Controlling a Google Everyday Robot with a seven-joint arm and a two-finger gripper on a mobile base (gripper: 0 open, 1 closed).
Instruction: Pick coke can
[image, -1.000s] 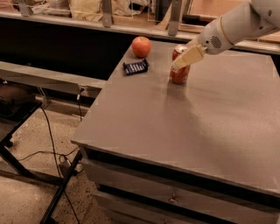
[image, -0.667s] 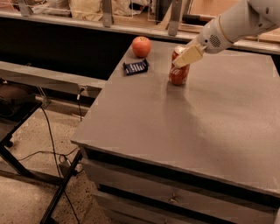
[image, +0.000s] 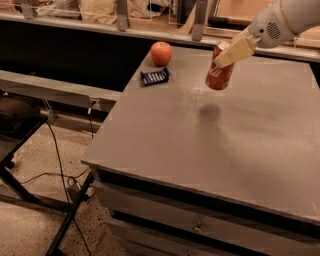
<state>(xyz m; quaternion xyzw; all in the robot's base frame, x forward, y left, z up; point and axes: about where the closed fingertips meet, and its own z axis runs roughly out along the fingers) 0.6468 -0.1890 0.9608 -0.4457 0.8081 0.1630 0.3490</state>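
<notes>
The coke can (image: 219, 76), red-orange with white lettering, hangs tilted in the air above the grey table (image: 210, 145), and its shadow lies on the tabletop below it. My gripper (image: 231, 51) comes in from the upper right and is shut on the can's upper part, with a pale finger (image: 235, 51) across its top. The can's silver top is mostly hidden by the finger.
A red apple (image: 161, 53) sits at the table's far left corner. A small dark blue packet (image: 154, 76) lies just in front of it. Drawers run under the table's front edge. Cables and a black stand are on the floor to the left.
The can stood on the table with the gripper around its top; now it is lifted off the surface and tilted, with a shadow beneath it.
</notes>
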